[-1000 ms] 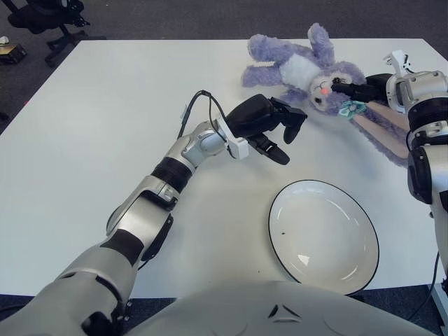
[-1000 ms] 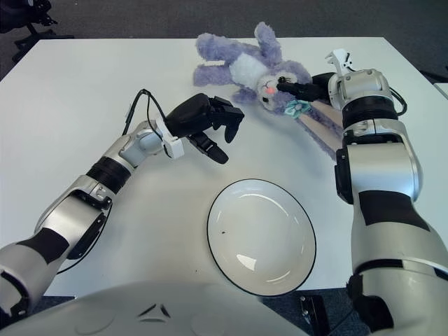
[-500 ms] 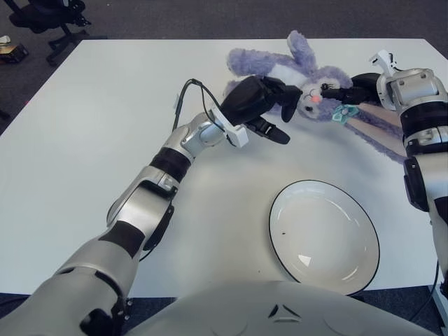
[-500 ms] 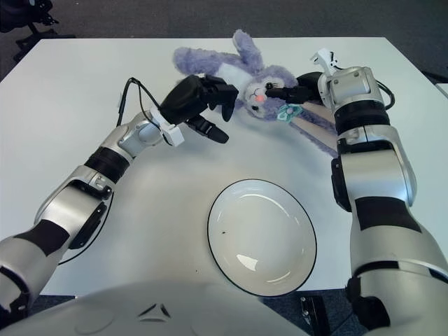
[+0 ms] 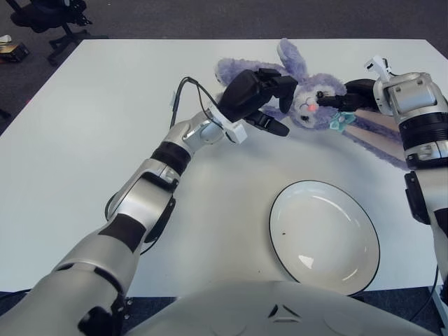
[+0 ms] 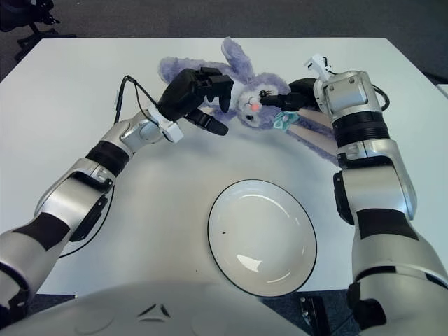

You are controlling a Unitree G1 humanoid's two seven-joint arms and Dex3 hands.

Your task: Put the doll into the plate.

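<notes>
Both hands flank the purple plush rabbit doll (image 5: 308,98) lying left-right: left hand (image 5: 255,98) with fingers curled, right hand (image 5: 353,94) touching its head, grip unclear

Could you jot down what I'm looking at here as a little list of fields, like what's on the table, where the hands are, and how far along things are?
table: white table
doll: purple plush rabbit, lying at the far side of the table
plate: white plate with dark rim, near edge, nothing in it
left hand: left hand, fingers curled, over the doll's body
right hand: right hand, at the doll's head
progress: doll not yet in the plate
</notes>
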